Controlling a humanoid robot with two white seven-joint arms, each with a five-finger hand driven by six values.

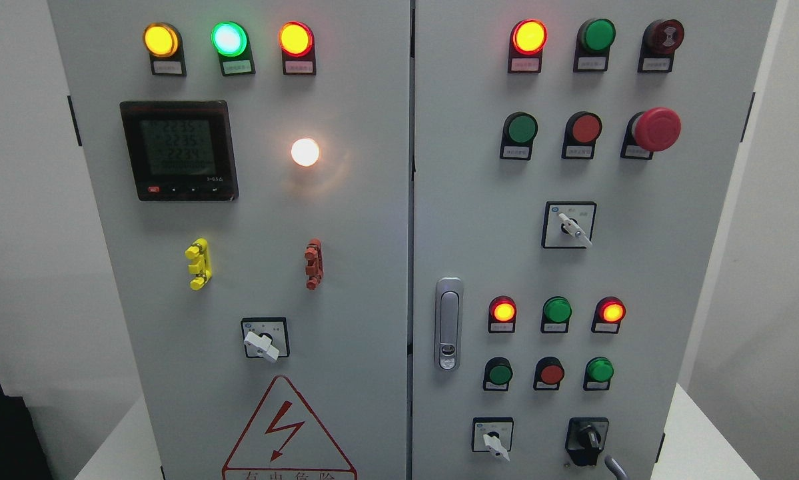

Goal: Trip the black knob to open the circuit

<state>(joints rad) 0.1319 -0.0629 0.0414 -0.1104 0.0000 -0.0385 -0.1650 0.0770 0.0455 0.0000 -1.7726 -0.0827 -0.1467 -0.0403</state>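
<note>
Grey two-door control cabinet (346,267) seen from the front, with the black knob (587,439) at the lower right of the right door, beside a white-handled switch (493,440) and below a row of round buttons. A grey curved tip (614,467) (possibly one finger) shows at the bottom edge just right of the knob, apart from it. Neither hand is otherwise visible, so how far either is open cannot be told.

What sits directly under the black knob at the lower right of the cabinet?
Below the black knob only its black base and a grey curved piece entering at the bottom edge show against the cabinet door. Anything lower is cut off by the frame.
</note>
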